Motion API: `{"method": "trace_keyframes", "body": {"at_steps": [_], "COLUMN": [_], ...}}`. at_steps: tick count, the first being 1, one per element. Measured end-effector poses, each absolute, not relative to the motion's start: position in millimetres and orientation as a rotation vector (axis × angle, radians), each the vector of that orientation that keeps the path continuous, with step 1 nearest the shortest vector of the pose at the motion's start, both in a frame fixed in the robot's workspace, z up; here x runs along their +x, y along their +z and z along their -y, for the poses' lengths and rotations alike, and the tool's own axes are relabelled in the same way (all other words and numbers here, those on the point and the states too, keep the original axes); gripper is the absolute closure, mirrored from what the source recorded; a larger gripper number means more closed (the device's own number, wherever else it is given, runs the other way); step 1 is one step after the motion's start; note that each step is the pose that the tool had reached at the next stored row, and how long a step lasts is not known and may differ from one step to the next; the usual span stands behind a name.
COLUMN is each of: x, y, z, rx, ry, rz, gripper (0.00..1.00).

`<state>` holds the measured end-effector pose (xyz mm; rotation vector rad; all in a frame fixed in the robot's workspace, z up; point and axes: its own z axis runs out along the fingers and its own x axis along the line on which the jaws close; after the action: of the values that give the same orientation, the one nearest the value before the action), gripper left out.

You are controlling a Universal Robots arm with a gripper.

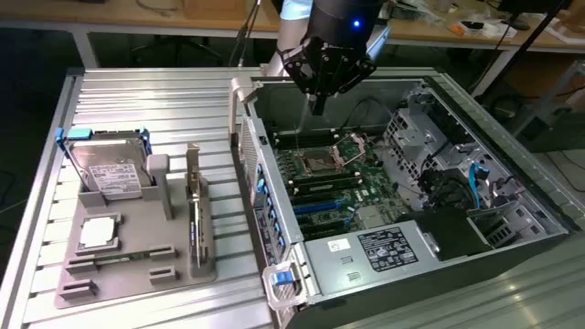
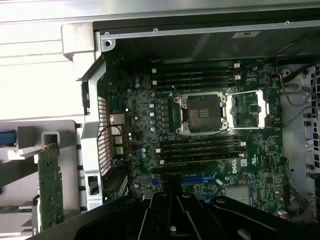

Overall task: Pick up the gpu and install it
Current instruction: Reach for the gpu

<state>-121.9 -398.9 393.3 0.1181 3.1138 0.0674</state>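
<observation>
A ribbed worktop (image 1: pixel 137 96) carries an open PC case (image 1: pixel 535 229) with its motherboard (image 1: pixel 333 185) exposed. A grey tray (image 1: pixel 137 277) sits at the exterior view's left. The gpu (image 1: pixel 194 205) stands on edge in the tray, near the case. The end effector (image 1: pixel 317 106) hangs over the motherboard, closed and empty.

Open PC tower (image 1: pixel 259 179) lies on its side at the exterior view's right of a slatted metal table (image 1: pixel 155 103). Its mobo (image 1: pixel 338 181) is exposed, w/ CPU socket (image 1: pixel 322 163) unlatched and PSU (image 1: pixel 379 250) at the near end. At the exterior view's left, a grey holder (image 1: pixel 128 274) carries a labelled hard drive (image 1: pixel 111 171) at its far end, a CPU chip (image 1: pixel 98 233) nearer and a RAM stick (image 1: pixel 119 259) nearest.
</observation>
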Motion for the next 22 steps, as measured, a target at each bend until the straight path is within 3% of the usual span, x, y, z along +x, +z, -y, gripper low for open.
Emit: {"method": "trace_keyframes", "body": {"at_steps": [22], "x": [-137], "y": [393], "z": [399], "rx": [0.118], "ry": [0.067], "rz": [-3.113], "gripper": [0.89]}}
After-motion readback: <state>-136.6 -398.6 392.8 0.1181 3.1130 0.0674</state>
